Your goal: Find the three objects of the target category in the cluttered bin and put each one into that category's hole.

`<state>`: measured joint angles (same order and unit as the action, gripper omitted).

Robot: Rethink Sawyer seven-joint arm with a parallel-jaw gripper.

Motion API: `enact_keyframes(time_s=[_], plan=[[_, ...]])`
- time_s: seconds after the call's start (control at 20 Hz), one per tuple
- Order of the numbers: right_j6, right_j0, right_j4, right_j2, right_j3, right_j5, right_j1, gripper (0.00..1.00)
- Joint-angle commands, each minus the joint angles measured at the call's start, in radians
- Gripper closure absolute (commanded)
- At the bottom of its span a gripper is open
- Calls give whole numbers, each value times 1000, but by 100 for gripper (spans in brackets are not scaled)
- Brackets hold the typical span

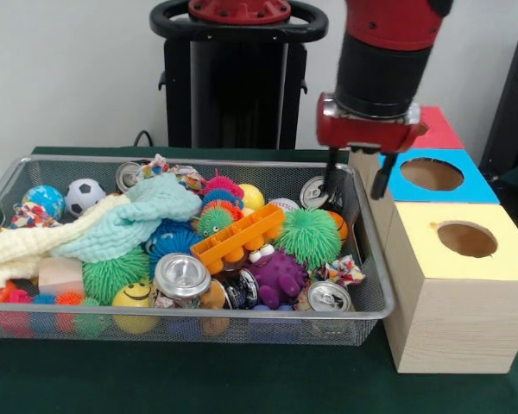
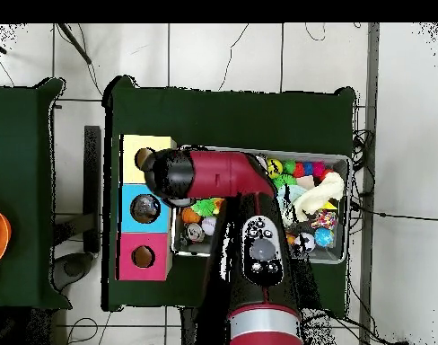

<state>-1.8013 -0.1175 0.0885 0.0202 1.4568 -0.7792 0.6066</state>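
The silver wire-mesh bin point(image 1: 268, 328) fills the left and middle of the front view, packed with toys; it also shows in the overhead view point(image 2: 345, 163). My gripper point(image 1: 356, 177) hangs open and empty above the bin's right wall, next to the blue-topped box point(image 1: 479, 185). Its two dark fingers point(image 1: 331, 177) point straight down. In the overhead view the arm's wrist point(image 2: 169, 175) hides the gripper. No clear plastic wad with blue patches shows plainly. Crumpled shiny multi-coloured wads lie at the bin's near right point(image 1: 345, 272), back point(image 1: 168, 168) and far left point(image 1: 30, 214).
Three wooden boxes with round holes stand right of the bin: yellow point(image 1: 501, 259), blue, red point(image 1: 436, 129). The bin holds silver cans point(image 1: 181, 276), spiky balls point(image 1: 309, 235), an orange tray point(image 1: 237, 237), a mint cloth point(image 1: 129, 220) and a purple toy point(image 1: 276, 276).
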Motion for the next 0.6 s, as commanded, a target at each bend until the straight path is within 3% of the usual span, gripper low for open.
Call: enact_keyframes(time_s=[0.05,0.3,0.6], plan=[[58,-106,14,110,117,86,8,0],[88,-134,59,112,140,88,20,0],[180,-234,96,171,187,80,47,0]])
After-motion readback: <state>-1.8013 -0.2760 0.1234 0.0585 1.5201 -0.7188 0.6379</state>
